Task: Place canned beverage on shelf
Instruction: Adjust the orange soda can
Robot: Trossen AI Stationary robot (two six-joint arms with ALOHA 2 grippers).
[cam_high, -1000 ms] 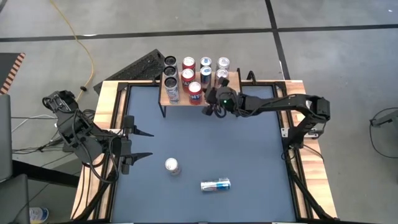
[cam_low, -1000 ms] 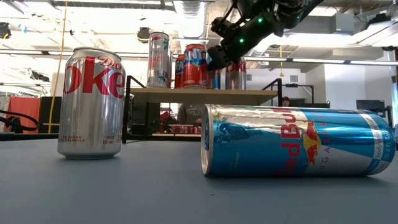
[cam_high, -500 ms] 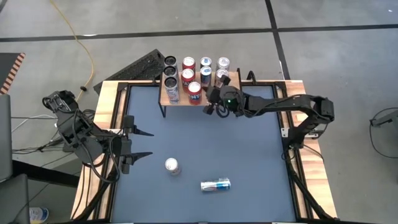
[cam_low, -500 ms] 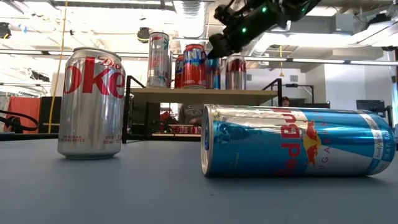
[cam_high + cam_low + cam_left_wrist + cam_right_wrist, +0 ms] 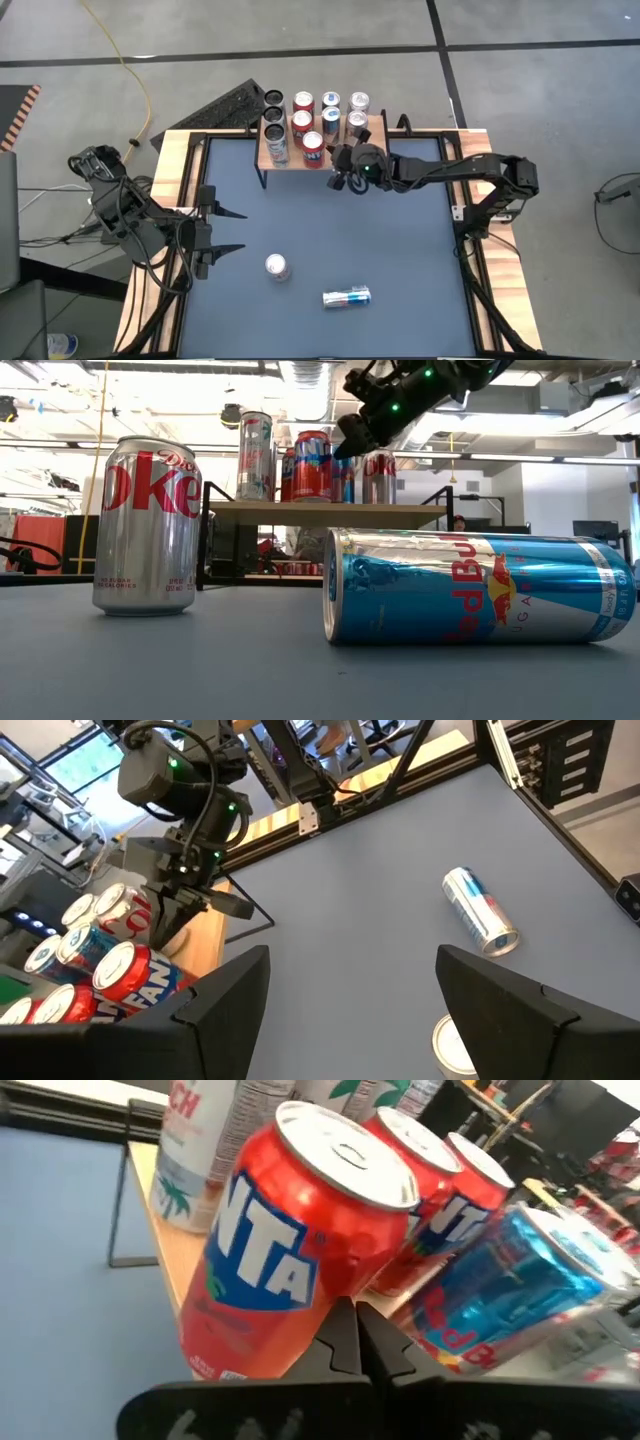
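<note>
The shelf stands at the table's far edge with several upright cans on its light-wood top. My right gripper is shut with nothing between its fingers. It hovers just off the shelf's near right corner, pointing at the front red Fanta can; the high view shows a small gap between them. A Diet Coke can stands upright on the table's near half. A blue Red Bull can lies on its side to its right. My left gripper waits open at the left edge.
The table's middle, between the shelf and the two loose cans, is bare blue mat. A raised wooden rim with black rails frames the table. In the low view the Red Bull can and the Diet Coke can are before the shelf.
My right gripper has risen a little in front of the shelf's cans, staying shut. The front red Fanta can has shifted slightly left; the other cans have not moved.
</note>
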